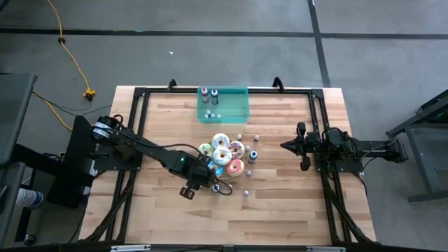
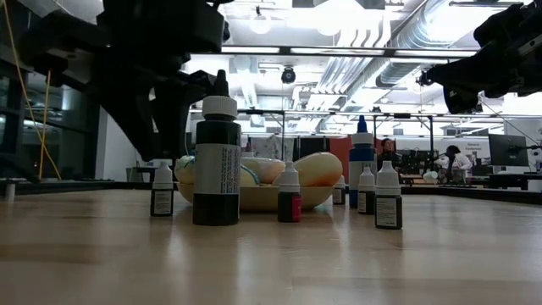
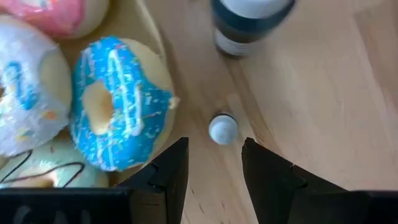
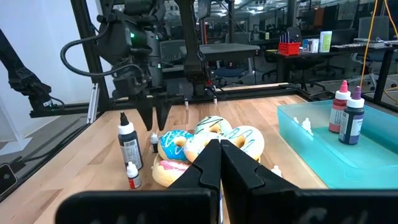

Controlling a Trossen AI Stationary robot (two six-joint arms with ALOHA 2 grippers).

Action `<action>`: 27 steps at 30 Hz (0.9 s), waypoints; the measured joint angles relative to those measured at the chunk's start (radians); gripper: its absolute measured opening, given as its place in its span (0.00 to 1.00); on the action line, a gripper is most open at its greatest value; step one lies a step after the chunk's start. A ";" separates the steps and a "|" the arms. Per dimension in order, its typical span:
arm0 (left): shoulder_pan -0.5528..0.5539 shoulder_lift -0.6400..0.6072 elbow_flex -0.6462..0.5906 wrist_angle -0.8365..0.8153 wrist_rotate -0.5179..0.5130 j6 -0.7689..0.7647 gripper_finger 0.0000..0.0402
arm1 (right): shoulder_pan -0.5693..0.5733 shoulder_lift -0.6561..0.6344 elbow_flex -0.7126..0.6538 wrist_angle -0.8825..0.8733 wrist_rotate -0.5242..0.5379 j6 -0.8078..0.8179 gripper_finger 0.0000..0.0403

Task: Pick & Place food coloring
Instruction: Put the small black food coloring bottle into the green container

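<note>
Food coloring bottles stand scattered on the wooden table (image 1: 280, 210) around a shallow plate (image 2: 254, 200) of frosted donuts (image 1: 222, 150), and more stand in the teal tray (image 1: 241, 115) at the table's far edge.

1. Target position. In the left wrist view, one small white-capped bottle (image 3: 223, 129) stands upright on the bare wood just beside the plate's rim, next to the blue-frosted donut (image 3: 118, 102). It lies directly ahead of the gap between the left gripper (image 3: 214, 163) fingertips, lined up with it but not yet between them. A larger dark bottle (image 3: 249, 25) with a white collar stands farther out on the same line.

2. Left gripper state. The two dark fingers (image 3: 168, 171) stand partly apart, the gap slightly wider than the bottle's cap. They grip nothing and touch nothing. In the right wrist view the fingers point down above the bottles at the side of the donuts.

3. Right gripper (image 4: 219, 163) state. The right arm waits near the table's right edge, well apart from the donuts. Its fingertips are pressed together with nothing between them.

4. Labels. In the low view the tall dark bottle (image 2: 217, 161) carries a pale label with printed text too small to read. The small bottles (image 2: 388, 203) bear mostly pale labels, also unreadable.

5. Tray contents. Two tall bottles (image 4: 349, 115), one pink-capped and one dark, stand in the tray, with several tiny white ones beside them.
</note>
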State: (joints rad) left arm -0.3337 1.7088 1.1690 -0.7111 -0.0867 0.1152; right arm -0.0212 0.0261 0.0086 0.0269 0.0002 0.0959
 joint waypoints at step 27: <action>0.000 0.029 -0.052 0.124 0.022 0.038 0.35 | 0.000 0.001 0.000 0.000 0.000 0.000 0.00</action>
State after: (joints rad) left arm -0.3336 1.7374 1.1168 -0.5873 -0.0652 0.1532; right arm -0.0214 0.0269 0.0086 0.0269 0.0002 0.0959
